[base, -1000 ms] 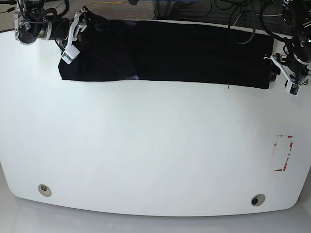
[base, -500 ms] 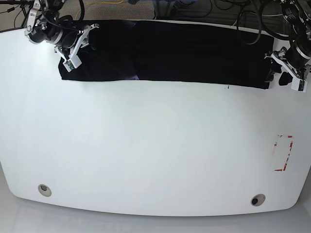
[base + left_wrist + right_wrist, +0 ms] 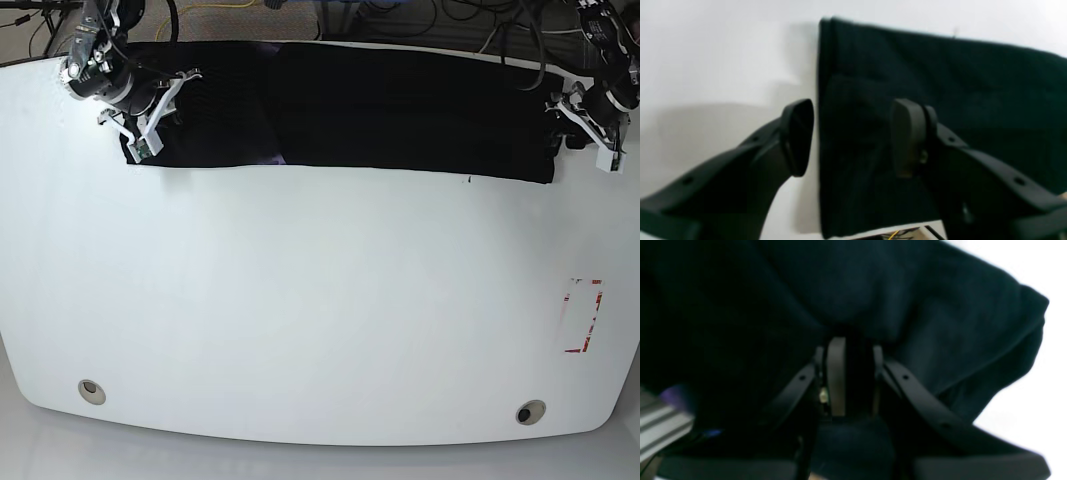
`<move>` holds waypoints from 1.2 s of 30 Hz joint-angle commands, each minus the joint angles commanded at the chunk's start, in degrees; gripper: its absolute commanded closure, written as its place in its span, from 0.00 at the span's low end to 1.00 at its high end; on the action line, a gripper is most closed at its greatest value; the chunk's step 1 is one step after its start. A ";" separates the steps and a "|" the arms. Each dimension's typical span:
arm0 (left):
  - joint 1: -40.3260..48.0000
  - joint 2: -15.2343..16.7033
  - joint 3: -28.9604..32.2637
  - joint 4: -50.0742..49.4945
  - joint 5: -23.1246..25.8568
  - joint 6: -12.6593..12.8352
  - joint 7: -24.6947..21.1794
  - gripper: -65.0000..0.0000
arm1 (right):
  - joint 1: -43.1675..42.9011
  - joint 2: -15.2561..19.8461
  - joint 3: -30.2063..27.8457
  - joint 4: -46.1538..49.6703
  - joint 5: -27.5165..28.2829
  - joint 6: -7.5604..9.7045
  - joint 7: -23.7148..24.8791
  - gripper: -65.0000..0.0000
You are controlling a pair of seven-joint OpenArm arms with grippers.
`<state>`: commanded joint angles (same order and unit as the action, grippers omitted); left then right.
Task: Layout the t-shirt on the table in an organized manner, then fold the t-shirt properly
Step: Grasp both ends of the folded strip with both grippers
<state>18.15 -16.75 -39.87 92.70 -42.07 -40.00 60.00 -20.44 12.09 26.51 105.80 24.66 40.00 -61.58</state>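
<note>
White desk [image 3: 300,300] carries the black t-shirt [image 3: 400,110]; right hand [image 3: 853,373] is clamped on its cloth, left hand [image 3: 853,136] spread apart astride its edge.

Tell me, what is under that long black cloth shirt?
The black cloth t-shirt lies folded in a long band on the white smooth table, which shows all around it. Whatever sits beneath the folded layers is covered and cannot be seen.

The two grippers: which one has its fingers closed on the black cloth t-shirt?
The right gripper: its fingers pinch the black cloth t-shirt. The left gripper is open, straddling the shirt's edge.
</note>
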 joint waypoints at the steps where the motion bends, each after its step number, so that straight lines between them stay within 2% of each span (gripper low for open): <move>1: 0.00 -0.53 0.70 -0.09 0.00 0.00 0.00 0.48 | 0.44 0.00 0.00 -0.79 -0.44 0.00 0.44 0.86; 8: 0.26 -1.23 2.46 -0.18 -0.09 0.00 0.00 0.47 | 1.14 -0.18 0.00 -2.02 -2.73 0.00 2.37 0.86; 12: 0.35 -1.23 2.37 -0.26 0.09 0.00 0.00 0.37 | 1.14 -0.18 0.00 -2.02 -2.81 0.00 2.37 0.86; 17: 0.44 -1.23 2.37 -0.26 0.35 0.00 0.09 0.31 | 1.14 -0.18 0.00 -2.02 -2.81 0.00 2.37 0.86; 25: 1.41 -2.99 2.29 -0.70 0.09 0.00 0.09 0.30 | 0.97 -0.18 0.00 -2.02 -2.55 0.00 2.37 0.86; 32: 1.23 -4.57 2.90 -8.18 0.00 0.00 0.09 0.30 | 0.88 -0.26 0.00 -2.02 -2.37 0.00 2.37 0.86; 36: 1.23 -4.66 4.84 -8.53 -0.88 0.00 0.09 0.31 | 0.88 -0.26 0.00 -2.02 -2.29 0.00 2.37 0.86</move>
<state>19.38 -21.41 -35.03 84.18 -42.95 -40.00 60.09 -19.56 11.82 26.51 103.78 22.37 40.00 -59.21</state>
